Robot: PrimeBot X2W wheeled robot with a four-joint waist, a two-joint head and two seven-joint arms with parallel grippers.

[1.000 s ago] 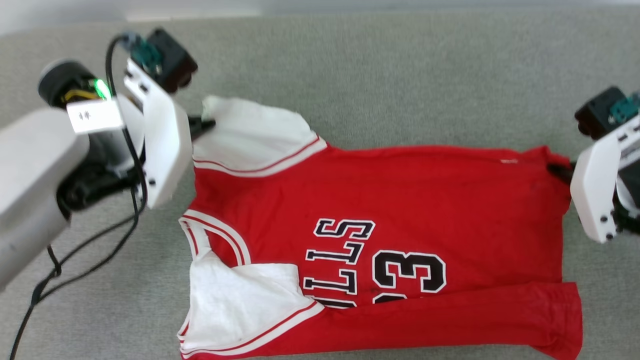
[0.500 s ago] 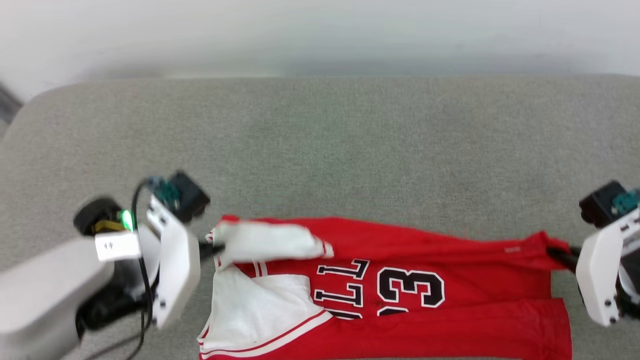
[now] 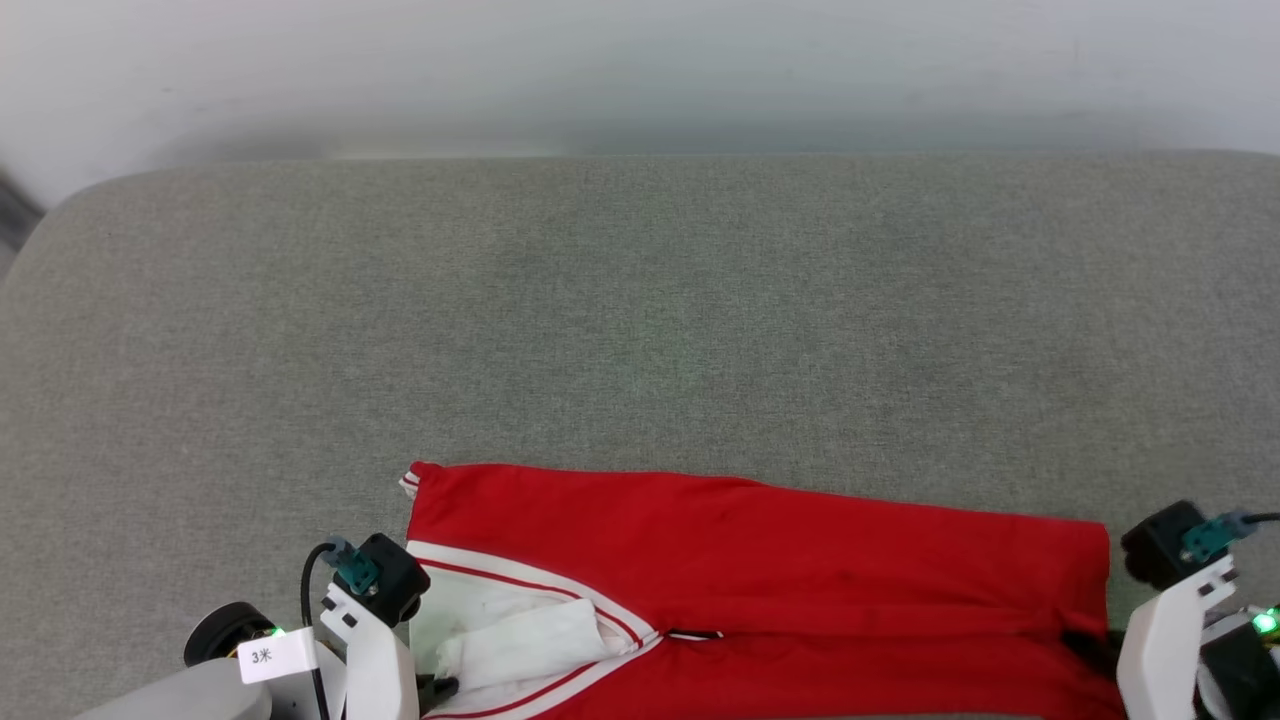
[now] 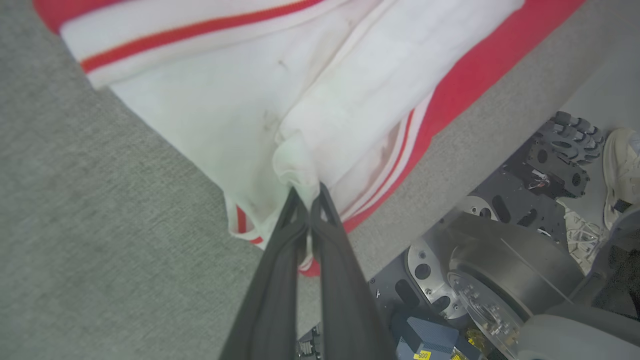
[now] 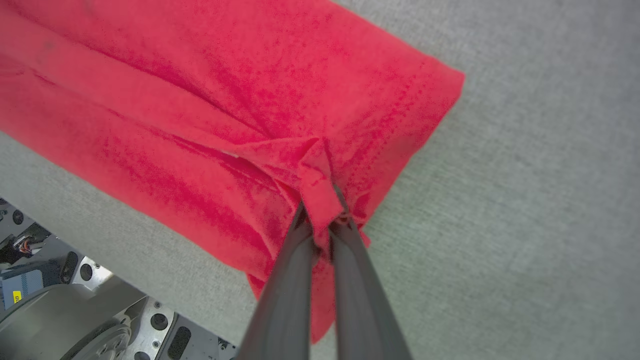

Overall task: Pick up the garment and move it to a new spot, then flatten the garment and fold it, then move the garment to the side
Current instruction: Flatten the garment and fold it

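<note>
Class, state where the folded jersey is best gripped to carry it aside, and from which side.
Grip the jersey at its two short ends, from outside each: left claw on the white sleeve, right claw on the red hem corner. It lies as a long folded band, so end grips likely keep it taut; a middle grip might let it sag.

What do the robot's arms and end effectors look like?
The left end effector and right end effector each have two long, dark grey fingers. White wrist brackets carry black blocks with teal plugs. The left arm bears a black cable and a white label.
</note>
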